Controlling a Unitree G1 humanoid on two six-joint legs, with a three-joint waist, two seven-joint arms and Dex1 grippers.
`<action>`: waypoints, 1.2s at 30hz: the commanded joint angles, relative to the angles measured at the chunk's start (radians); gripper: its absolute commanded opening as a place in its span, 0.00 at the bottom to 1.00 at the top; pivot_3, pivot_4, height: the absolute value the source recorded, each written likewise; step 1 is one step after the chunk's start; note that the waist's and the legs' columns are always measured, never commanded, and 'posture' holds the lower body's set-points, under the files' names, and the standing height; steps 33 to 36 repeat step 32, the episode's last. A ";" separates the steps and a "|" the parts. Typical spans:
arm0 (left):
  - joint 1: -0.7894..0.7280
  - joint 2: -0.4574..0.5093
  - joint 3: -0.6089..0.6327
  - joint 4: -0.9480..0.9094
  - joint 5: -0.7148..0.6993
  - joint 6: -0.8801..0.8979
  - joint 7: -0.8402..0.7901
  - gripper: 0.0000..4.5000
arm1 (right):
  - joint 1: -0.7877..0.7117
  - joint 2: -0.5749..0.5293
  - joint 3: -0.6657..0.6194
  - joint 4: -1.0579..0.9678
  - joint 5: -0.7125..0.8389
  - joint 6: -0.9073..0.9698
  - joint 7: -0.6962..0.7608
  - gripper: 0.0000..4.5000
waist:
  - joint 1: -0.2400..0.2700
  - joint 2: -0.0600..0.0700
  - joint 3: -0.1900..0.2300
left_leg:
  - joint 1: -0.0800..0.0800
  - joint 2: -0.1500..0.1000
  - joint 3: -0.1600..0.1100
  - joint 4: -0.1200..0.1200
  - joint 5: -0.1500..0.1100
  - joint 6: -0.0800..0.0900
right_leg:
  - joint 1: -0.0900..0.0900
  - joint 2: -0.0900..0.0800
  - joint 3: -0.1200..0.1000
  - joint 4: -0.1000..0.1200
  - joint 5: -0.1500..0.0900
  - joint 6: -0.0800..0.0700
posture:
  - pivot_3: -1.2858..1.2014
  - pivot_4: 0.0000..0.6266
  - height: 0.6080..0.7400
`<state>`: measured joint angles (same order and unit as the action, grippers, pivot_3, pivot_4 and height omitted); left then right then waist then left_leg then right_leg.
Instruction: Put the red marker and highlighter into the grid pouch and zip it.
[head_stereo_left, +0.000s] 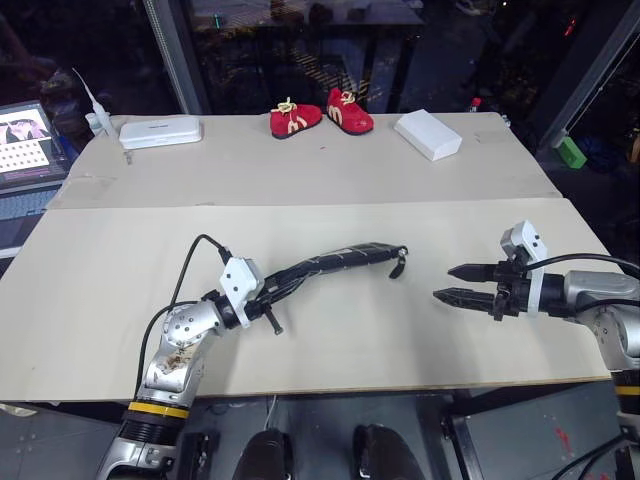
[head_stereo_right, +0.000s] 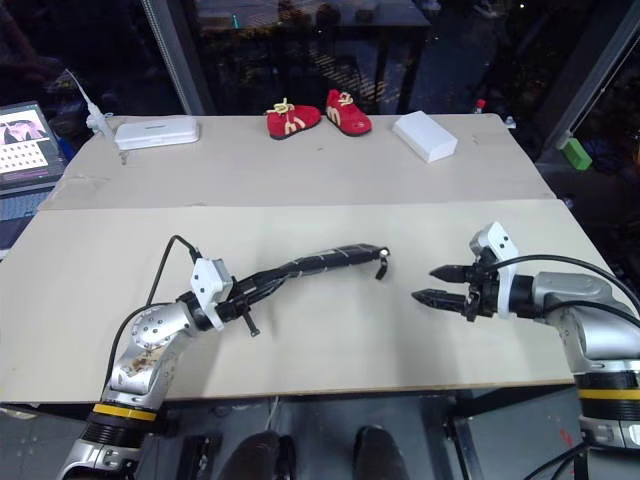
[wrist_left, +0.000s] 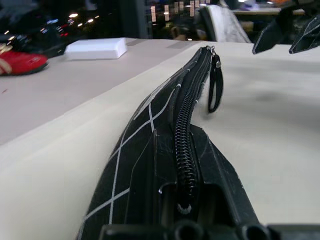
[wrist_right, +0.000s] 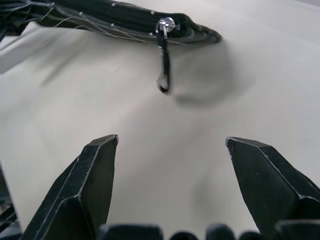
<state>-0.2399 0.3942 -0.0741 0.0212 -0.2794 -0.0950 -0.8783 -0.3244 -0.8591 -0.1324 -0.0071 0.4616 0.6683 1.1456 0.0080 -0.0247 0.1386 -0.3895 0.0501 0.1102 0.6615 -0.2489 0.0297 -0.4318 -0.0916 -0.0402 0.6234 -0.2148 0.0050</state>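
At the centre of the pale wooden worktop (head_stereo_left: 330, 320), your flat black fabric pouch with thin white grid lines (head_stereo_left: 335, 262) is held edge-up, its zip running along the top. The zip teeth look closed along the whole visible length, and the black zipper pull (head_stereo_left: 398, 266) dangles at the far end of the pouch, towards your right side.

Your left gripper (head_stereo_left: 262, 296) has its black fingers clamped shut on the near end of the grid pouch, holding it just above the worktop. From the left wrist view you look straight down the closed zip to the hanging pull.

Your right gripper (head_stereo_left: 452, 282) sits near the pull but apart from it, fingers spread and holding nothing, pointing back towards the pouch.

You will find no red marker or highlighter lying loose on the worktop. Whether they are inside the pouch cannot be seen, since the fabric hides its contents. Judging from the closed zip and the free right fingers, the zipping step appears done, and the task looks complete or very nearly so. What may remain is setting the pouch down and letting go.

Further out, along the far edge of the worktop, sit a pair of small red shoes (head_stereo_left: 320, 117), a white rectangular block (head_stereo_left: 428, 134) and a flat white case (head_stereo_left: 160, 132).
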 joint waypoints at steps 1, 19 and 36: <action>-0.083 0.058 -0.048 0.107 0.028 -0.191 -0.184 0.00 | 0.064 0.010 -0.035 -0.075 0.015 -0.013 -0.044 0.85 | 0.003 0.000 0.000 | 0.000 0.000 0.001 0.000 0.000 0.000 | 0.001 0.000 -0.001 0.000 0.000 0.000 | 0.52 0.24 1.00; -0.021 0.054 0.049 -0.092 -0.235 0.215 -0.068 0.79 | 0.082 0.008 -0.055 -0.034 0.004 -0.042 -0.102 0.86 | -0.004 0.000 0.000 | 0.001 0.000 -0.002 0.000 0.000 0.000 | 0.002 0.000 0.000 -0.001 0.000 0.001 | 0.52 0.24 1.00; 0.197 0.123 0.503 -0.228 -0.431 0.652 0.359 0.79 | 0.042 0.088 -0.080 0.075 -0.013 -0.129 -0.196 0.86 | -0.019 -0.001 0.001 | 0.006 0.001 -0.003 0.000 0.000 0.000 | 0.007 0.000 0.000 0.000 -0.004 0.007 | 0.52 0.24 1.00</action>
